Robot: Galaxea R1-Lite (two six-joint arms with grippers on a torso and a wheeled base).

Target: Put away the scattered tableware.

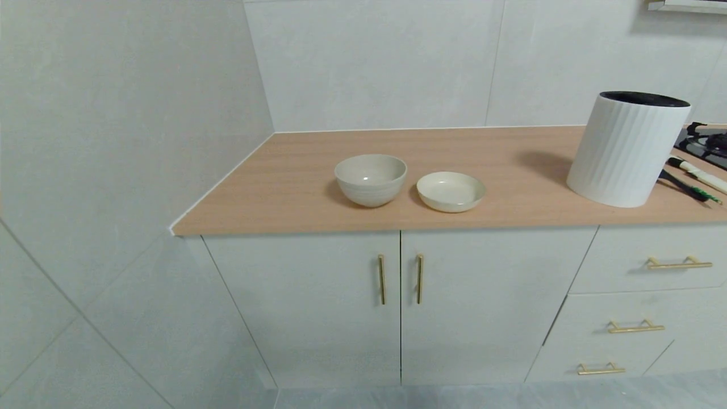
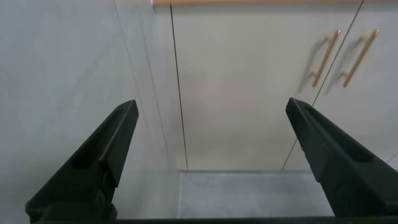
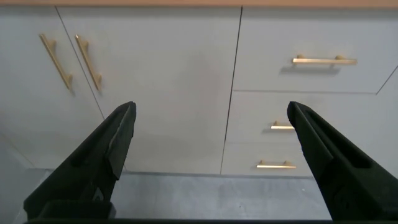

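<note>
Deep bowl (image 1: 370, 179) and shallow dish (image 1: 451, 191) sit side by side on the wood counter (image 1: 295, 187) — ribbed white canister (image 1: 627, 149) well to their right. Left gripper (image 2: 210, 107) and right gripper (image 3: 210, 109) both spread wide, holding nothing, facing the cabinet doors (image 2: 249, 93).

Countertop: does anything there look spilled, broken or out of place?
Nothing is spilled or broken. The bowl and the shallow dish stand upright side by side, not touching, on the countertop; both look empty.
</note>
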